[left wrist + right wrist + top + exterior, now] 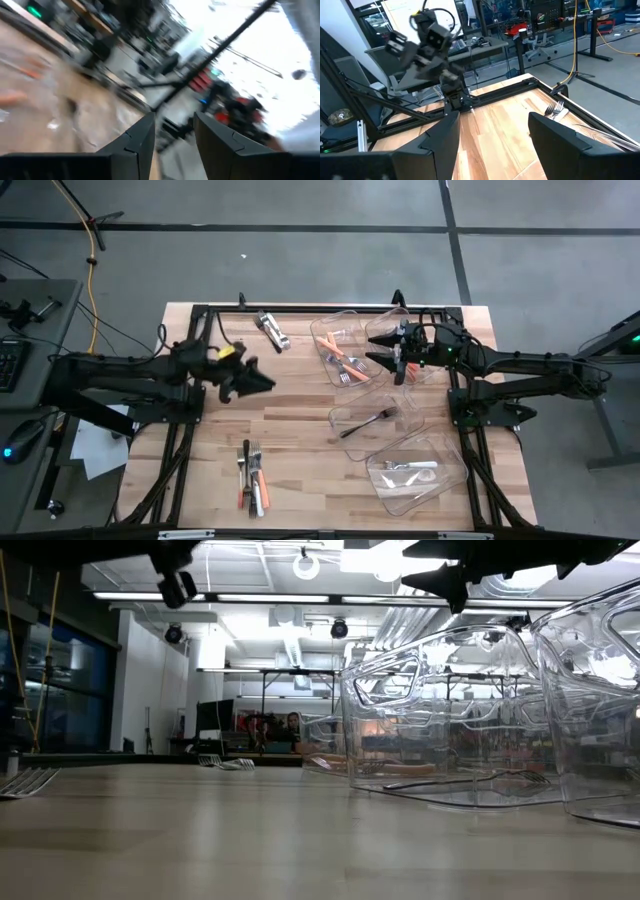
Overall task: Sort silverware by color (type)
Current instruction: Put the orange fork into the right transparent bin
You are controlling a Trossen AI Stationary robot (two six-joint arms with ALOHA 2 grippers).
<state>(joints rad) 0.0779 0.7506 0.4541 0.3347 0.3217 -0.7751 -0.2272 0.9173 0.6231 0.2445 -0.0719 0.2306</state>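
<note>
Unsorted silverware, main pile (252, 478): orange, white and plain-handled pieces bunched at the table's near edge, left of centre, long axes running roughly front to back. Second loose lot (271, 330): a few pieces at the far edge, lying slantwise. Already binned: orange-handled pieces in the far bin (340, 345), one dark fork in the middle bin (372, 420), white-handled pieces in the near bin (415, 472), all on the right half. Left gripper (262, 381): raised above the bare table centre-left, between the two loose lots, fingers (142, 142) apart with nothing between them; the main pile lies toward the near edge from it, close by. Right gripper (377, 348): above the far bins, fingers (442, 140) wide apart, empty, well apart from the pile. Judgement: the left arm is the nearer; a reach toward the near edge, jaws set across the handles, would suit.
</note>
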